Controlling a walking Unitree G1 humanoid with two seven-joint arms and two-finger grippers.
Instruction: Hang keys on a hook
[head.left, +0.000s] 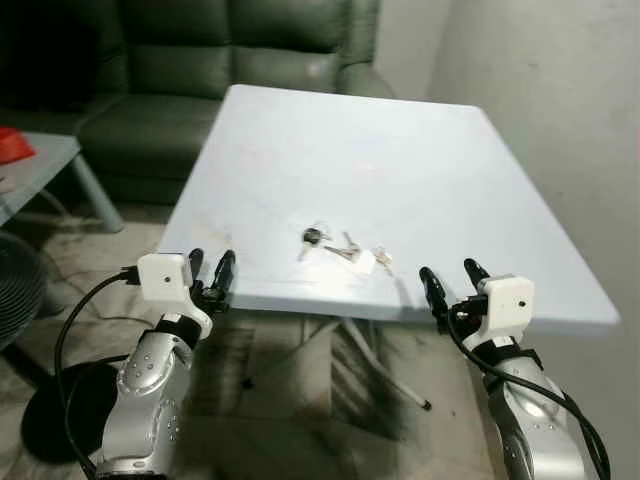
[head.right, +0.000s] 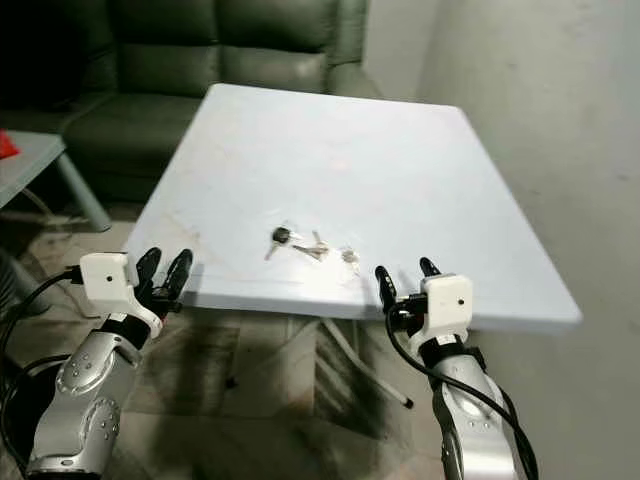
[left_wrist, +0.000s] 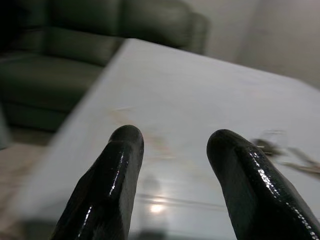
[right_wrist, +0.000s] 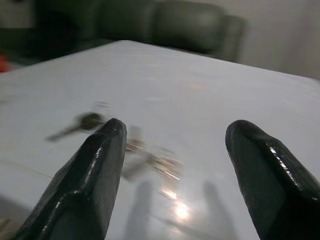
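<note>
Worktop: you face a pale, smooth, matte rectangular worktop (head.left: 400, 150) on folding metal legs; faint scuffs and a glossy glare spot mark its near edge.
Keys: your keys (head.left: 342, 248) lie flat near the worktop's front edge, roughly between the two arms. One has a dark rounded head, the others are thin bright metal; a small pale tag sits at the right end of the bunch.
Left pincer: your left pincer (head.left: 210, 272) hangs at the front-left edge of the worktop, its glossy black tapered fingers (left_wrist: 115, 170) spread apart and empty, well left of the keys.
Right pincer: your right pincer (head.left: 452, 280) sits just off the front edge, right of the keys, fingers spread wide, nothing between them.
Surroundings: a dark green padded leather-look sofa (head.left: 200, 60) stands behind the worktop; a plain grey wall (head.left: 560, 90) runs along the right.
</note>
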